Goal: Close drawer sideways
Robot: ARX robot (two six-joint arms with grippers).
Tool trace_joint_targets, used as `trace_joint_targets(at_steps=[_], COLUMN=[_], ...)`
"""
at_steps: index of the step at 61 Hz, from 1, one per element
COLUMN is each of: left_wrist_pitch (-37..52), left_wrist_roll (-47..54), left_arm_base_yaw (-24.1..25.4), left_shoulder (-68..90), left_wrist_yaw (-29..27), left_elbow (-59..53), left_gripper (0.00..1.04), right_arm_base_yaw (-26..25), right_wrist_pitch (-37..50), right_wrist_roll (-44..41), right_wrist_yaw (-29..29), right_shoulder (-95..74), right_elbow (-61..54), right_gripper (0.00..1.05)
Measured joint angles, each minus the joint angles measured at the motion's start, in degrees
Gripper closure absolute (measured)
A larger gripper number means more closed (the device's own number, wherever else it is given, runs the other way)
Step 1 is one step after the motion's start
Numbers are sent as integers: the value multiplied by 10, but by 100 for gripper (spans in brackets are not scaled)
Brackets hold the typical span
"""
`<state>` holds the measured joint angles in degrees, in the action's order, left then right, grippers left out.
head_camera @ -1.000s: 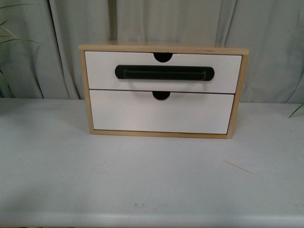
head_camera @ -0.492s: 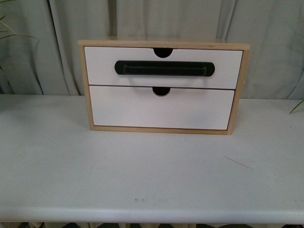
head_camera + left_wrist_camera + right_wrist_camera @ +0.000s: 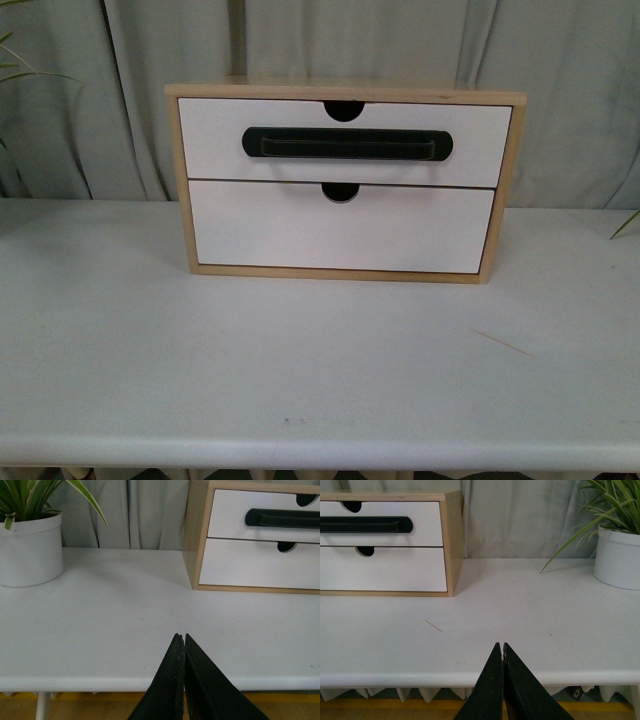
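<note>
The drawer [image 3: 210,140] is the upper white front with a long black oval bar handle [image 3: 346,144] and a semicircular notch, in a light wood cabinet [image 3: 176,180] at the back middle of the white table. It also shows in the left wrist view [image 3: 230,515] and the right wrist view [image 3: 422,530]. Its front looks about level with the cabinet frame. My left gripper [image 3: 180,636] is shut and empty above the table's front edge, far from the cabinet. My right gripper [image 3: 500,645] is shut and empty, also at the front edge. Neither gripper shows in the front view.
A plain taller white drawer front [image 3: 340,230] sits below. A white pot with a green plant [image 3: 30,550] stands left of the cabinet, another [image 3: 617,557] to its right. A thin splinter [image 3: 433,625] lies on the table [image 3: 300,360]. Grey curtains hang behind.
The front view shifted between one second and half a second ago: the cabinet sits slightly higher and the table's front edge has come into view. Nothing differs since half a second ago.
</note>
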<state>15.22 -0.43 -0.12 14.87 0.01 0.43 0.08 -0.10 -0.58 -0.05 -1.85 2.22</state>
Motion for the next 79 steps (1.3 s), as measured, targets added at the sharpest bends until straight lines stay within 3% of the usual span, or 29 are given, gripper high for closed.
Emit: trace_joint_targets(at_steps=[17,24,38,40,58,63,68,70,79], left_wrist_pitch=[-49,-146,-151,-151,-151,-151,-151,-151,-151], left_wrist_roll=[0,0,0,0,0,0,0,1,1], left_arm_base_yaw=[0,0,0,0,0,0,0,0,0], left_shoulder=[-48,-133,-146,-146,-146,-146,-146,-146,-146], left_wrist_yaw=[0,0,0,0,0,0,0,0,0], left_elbow=[0,0,0,0,0,0,0,0,0], left_gripper=[101,101,101,97,43,21,5,5,6], right_arm_base_yaw=[0,0,0,0,0,0,0,0,0], right_wrist_pitch=[0,0,0,0,0,0,0,0,0], right_wrist_roll=[0,0,0,0,0,0,0,0,0], right_wrist_yaw=[0,0,0,0,0,0,0,0,0], right_shoulder=[16,16,16,16,16,16,16,16,16], right_elbow=[-19,-19,-19,-19,-19,-19,-19,-19,-19], right_gripper=[103,103,103,103,52,29,13,7,9])
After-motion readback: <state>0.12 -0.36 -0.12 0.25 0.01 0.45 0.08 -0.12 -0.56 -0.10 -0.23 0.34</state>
